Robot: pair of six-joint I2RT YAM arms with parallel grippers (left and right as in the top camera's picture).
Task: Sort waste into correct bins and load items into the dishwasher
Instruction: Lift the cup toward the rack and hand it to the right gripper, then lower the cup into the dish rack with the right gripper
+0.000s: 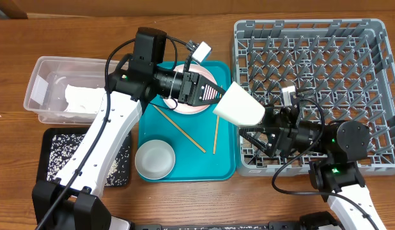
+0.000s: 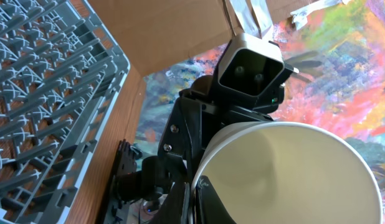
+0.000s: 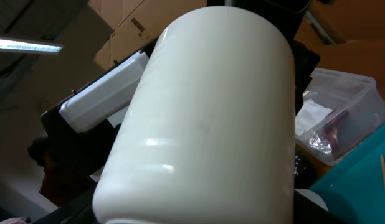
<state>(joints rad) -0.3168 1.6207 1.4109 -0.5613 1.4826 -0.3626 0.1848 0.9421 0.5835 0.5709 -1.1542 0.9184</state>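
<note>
The left gripper [image 1: 216,96] pinches the rim of a white cup [image 1: 241,107], one finger inside and one outside. It holds the cup sideways over the teal tray's [image 1: 191,167] edge. The right gripper [image 1: 266,121] meets the cup's base opposite, but its grip is hidden. The grey dish rack [image 1: 376,38] lies beneath it.

The cup [image 1: 239,105] is plain white outside and cream inside. The serving tray [image 1: 185,167] is teal, and the chopsticks [image 1: 179,130] on it are pale wood. The dish rack [image 1: 376,38] is a grey lattice. The black tray [image 1: 46,135] is speckled with white rice. The tub [image 1: 41,67] is clear, the napkin [image 1: 82,99] is white, and the table [image 1: 12,38] is brown woodgrain.
</note>
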